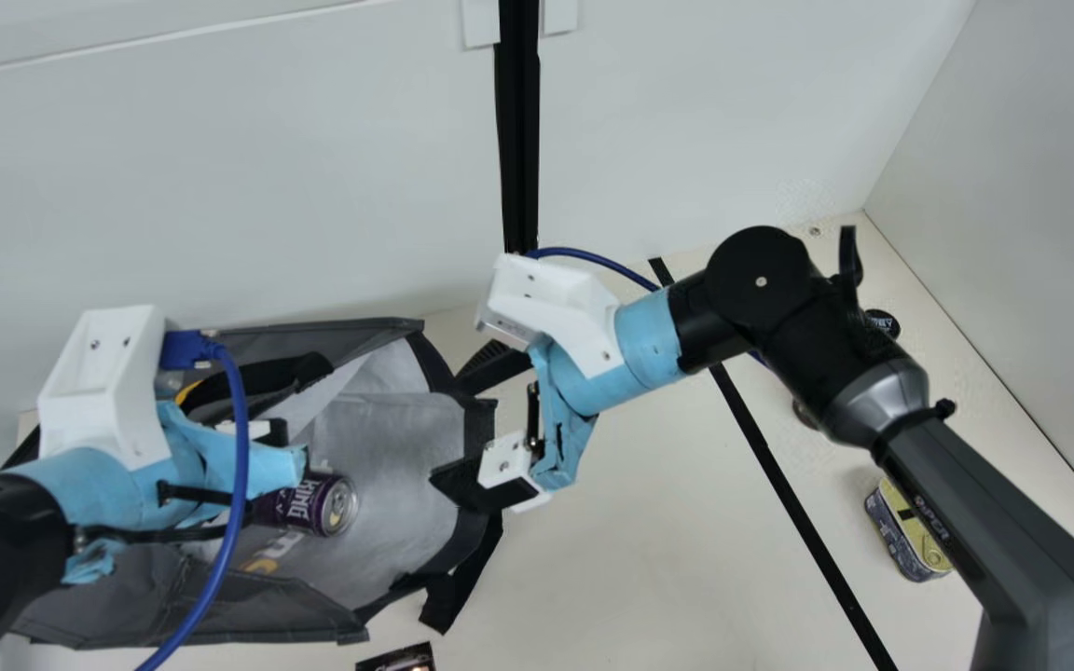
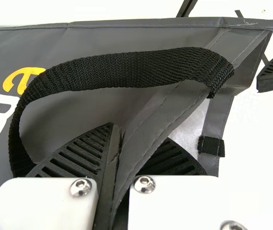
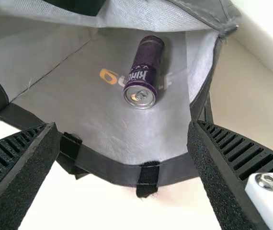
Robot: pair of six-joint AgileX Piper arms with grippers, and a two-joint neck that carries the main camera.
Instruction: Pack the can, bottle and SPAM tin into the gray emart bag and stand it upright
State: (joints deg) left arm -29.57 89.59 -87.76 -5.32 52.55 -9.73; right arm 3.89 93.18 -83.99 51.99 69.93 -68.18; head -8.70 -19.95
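Note:
The gray bag (image 1: 388, 447) lies on its side, mouth facing the right arm, with the purple can (image 1: 332, 504) inside. My left gripper (image 1: 268, 431) is at the bag's upper side; in the left wrist view the left gripper (image 2: 135, 139) is shut on the bag's edge (image 2: 148, 141), beside the black handle (image 2: 127, 69). At the mouth stands my right gripper (image 1: 464, 427), open. In the right wrist view the can (image 3: 145, 72) lies deep in the bag beyond the right gripper (image 3: 122, 128), whose fingers are apart. The tin (image 1: 905, 529) and a partly hidden bottle (image 1: 884, 322) are at the right.
A black line (image 1: 779, 485) runs along the table between the bag and the tin. A small dark object (image 1: 397, 659) lies at the main view's bottom edge. White walls (image 1: 313, 177) rise behind and at the right. My right forearm passes above the bottle and tin area.

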